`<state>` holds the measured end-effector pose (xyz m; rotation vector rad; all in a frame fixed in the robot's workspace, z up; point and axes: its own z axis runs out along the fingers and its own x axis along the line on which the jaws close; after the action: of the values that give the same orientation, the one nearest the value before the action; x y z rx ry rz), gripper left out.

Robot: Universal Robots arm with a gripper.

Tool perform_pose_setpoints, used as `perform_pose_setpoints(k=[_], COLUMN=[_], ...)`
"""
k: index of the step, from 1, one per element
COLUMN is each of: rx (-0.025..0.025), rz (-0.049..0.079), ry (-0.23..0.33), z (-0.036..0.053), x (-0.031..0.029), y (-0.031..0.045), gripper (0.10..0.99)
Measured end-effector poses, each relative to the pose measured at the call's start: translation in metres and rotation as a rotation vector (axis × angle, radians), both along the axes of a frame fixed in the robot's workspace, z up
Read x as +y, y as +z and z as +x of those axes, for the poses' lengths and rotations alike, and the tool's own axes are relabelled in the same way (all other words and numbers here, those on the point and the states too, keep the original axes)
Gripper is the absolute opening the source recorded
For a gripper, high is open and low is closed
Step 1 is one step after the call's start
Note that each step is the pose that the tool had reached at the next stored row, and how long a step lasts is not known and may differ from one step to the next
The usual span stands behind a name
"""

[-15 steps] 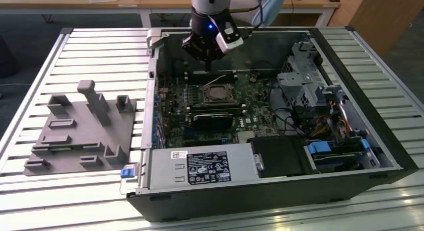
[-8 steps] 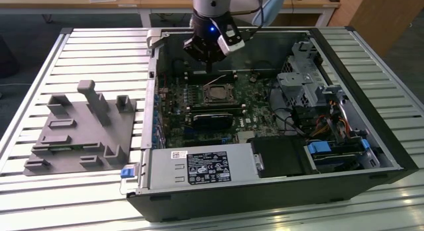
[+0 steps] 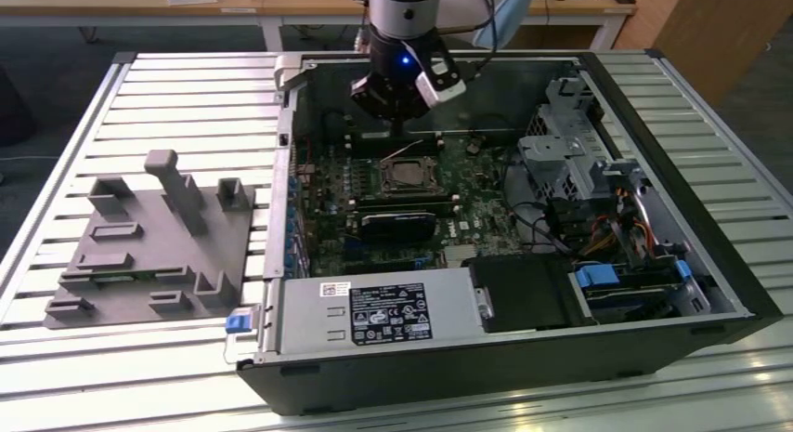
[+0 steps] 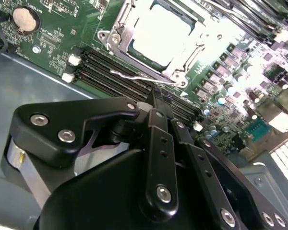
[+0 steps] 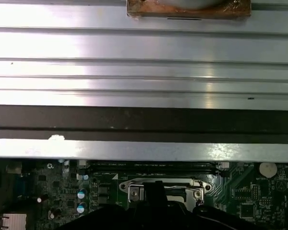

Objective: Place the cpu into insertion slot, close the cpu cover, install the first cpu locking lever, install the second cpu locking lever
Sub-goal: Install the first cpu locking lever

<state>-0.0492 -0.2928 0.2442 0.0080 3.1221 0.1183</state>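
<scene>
The gripper (image 4: 156, 98), its fingers (image 4: 159, 143) apparently drawn together to a single narrow tip with nothing clasped between them, hangs low over the green circuit board (image 4: 53, 43), a posture that suits pushing a thin part rather than carrying one; just beyond the tip lies a wire locking lever (image 4: 139, 77), stretched along the near edge of the socket and across the long black memory slots (image 4: 101, 67); whether the tip touches the wire cannot be told, nor whether the lever is tucked under its catch, though it looks loose.

Past the lever the cpu (image 4: 156, 36) sits flat in the insertion slot (image 3: 385, 177), its pale metal top glaring in the second wrist view; the cpu cover (image 4: 182, 72) appears folded down around it, the chip showing through the square cut-out, so seating and closing look done and the work has reached the levers.

In the exterior view the gripper (image 3: 396, 127) points down at the far side of the socket, inside an open computer case (image 3: 496, 376) lying on its side on a slatted metal table (image 3: 186, 88); a grey moulded fixture (image 3: 149, 246) rests well apart, toward the exterior view's left.
</scene>
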Motion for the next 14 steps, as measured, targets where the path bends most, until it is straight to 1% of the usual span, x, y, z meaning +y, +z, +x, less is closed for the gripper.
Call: perform_pose_setpoints(k=[8, 14], rx=[0.0, 0.0001], rz=[0.0, 0.0], ry=[0.004, 0.006], z=[0.0094, 0.0126], x=[0.0008, 0.002], y=[-0.0085, -0.013], gripper=[0.106, 0.106])
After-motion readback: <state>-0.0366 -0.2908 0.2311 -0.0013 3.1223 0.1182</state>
